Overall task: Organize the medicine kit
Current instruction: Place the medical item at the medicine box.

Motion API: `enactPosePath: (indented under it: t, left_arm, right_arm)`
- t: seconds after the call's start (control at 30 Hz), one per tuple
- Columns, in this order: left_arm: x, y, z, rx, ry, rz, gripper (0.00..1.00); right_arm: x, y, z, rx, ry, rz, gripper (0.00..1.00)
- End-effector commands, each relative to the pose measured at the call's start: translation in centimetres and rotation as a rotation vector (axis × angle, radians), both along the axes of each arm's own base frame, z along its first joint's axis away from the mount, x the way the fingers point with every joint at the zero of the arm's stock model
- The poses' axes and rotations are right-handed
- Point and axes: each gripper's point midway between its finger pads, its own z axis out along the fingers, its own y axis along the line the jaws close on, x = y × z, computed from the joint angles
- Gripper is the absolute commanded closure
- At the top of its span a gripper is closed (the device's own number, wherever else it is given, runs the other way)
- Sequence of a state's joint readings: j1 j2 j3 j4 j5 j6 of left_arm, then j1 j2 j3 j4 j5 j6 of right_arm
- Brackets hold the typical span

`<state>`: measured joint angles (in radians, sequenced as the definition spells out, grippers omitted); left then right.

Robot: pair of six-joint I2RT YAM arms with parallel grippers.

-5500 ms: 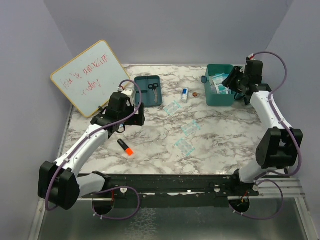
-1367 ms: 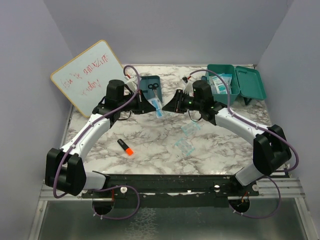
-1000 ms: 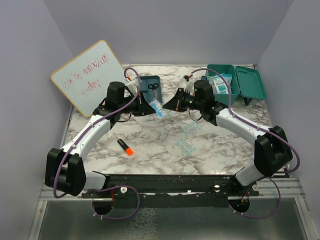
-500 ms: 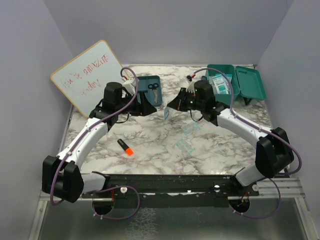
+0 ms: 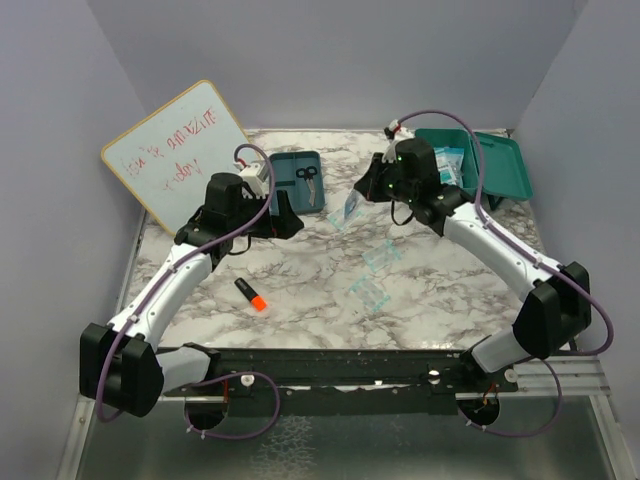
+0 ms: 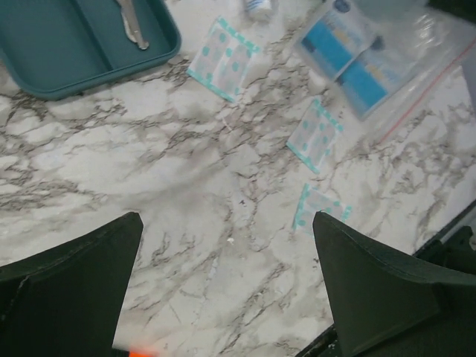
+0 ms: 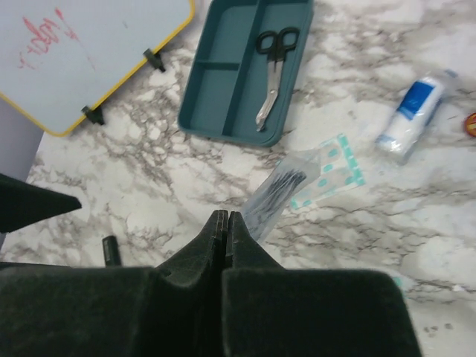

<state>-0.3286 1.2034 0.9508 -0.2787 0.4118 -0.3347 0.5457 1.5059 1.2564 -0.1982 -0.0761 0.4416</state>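
Right of the tray point(image 5: 293, 166), medicine kit point(image 5: 498, 166) sits open; between them right gripper point(image 7: 224, 217) pinches a bag point(image 7: 277, 195), left gripper point(image 6: 228, 223) gapes empty. I'd grab the stiff, light-looking kit by its wall.

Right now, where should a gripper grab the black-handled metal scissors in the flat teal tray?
Probably from straight above, pinching across the closed blades near the pivot: the black-handled scissors lie flat in the teal tray's long compartment, room either side.
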Motion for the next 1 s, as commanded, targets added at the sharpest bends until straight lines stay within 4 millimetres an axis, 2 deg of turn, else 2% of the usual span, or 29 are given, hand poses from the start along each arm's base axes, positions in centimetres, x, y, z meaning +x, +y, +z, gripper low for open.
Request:
enactPosePath:
  t: [0.0, 0.3, 0.5, 0.97]
  left_arm:
    - [0.3, 3.1, -2.5, 0.139, -0.009, 0.13, 0.01]
    - [0.3, 5.3, -3.6, 0.22, -0.002, 0.219, 0.01]
    - [0.2, 5.9, -3.3, 0.238, -0.013, 0.244, 0.01]
    - [0.0, 6.0, -3.0, 0.237, -0.029, 0.238, 0.01]
  right_arm:
    - [2.6, -4.8, 2.4, -0.125, -0.074, -0.128, 1.0]
    - [8.0, -12.5, 5.4, -0.17, -0.115, -0.27, 0.99]
    - [10.6, -16.0, 6.3, -0.193, -0.129, -0.335, 1.0]
    - [15.1, -21.0, 5.7, -0.251, -0.143, -0.423, 1.0]
